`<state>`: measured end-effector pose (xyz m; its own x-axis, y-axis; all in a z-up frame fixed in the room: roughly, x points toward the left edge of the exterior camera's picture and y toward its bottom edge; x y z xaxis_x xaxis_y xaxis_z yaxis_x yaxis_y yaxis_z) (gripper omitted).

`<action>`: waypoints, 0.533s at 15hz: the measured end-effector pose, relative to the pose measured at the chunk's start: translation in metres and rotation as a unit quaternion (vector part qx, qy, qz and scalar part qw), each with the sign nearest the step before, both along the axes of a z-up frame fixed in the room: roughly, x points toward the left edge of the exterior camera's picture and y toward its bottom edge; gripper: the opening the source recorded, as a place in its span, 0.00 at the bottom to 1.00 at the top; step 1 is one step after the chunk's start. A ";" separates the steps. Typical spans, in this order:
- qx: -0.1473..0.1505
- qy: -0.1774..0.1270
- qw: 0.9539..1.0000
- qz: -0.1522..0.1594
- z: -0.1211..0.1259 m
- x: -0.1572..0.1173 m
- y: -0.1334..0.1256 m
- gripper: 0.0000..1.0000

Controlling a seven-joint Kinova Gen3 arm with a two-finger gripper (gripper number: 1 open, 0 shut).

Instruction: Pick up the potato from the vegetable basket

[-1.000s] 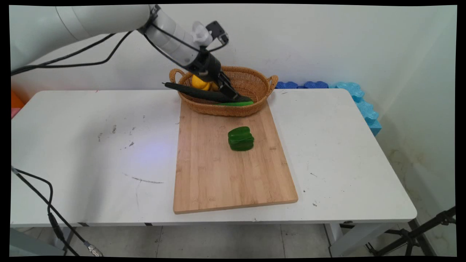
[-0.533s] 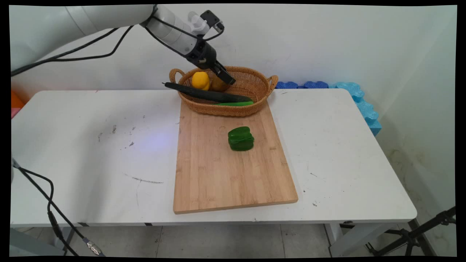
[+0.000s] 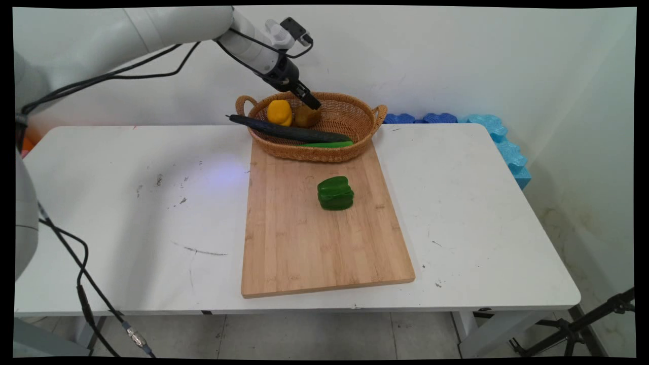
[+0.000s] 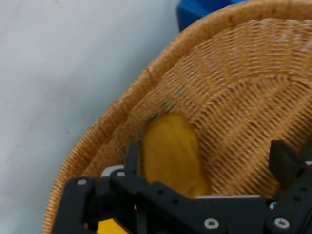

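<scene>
Currently the gripper (image 4: pixel 202 168) is held over the basket (image 3: pixel 350 114), its fingers (image 4: pixel 282 161) spread apart around nothing, nearest the brownish potato (image 4: pixel 170 153) beside the yellow bell pepper.

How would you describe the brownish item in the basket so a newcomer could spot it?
Find the wicker basket at the table's far edge. Near its middle a round brown potato sits beside a yellow bell pepper, under the gripper; it is the only brown thing there.
</scene>
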<state>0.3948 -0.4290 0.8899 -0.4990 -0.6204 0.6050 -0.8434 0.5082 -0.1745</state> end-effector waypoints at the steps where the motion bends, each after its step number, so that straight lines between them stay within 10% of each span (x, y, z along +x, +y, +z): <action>1: 0.000 -0.002 1.000 0.003 -0.003 0.001 -0.004 1.00; 8: 0.013 -0.022 1.000 0.015 -0.030 0.004 -0.031 1.00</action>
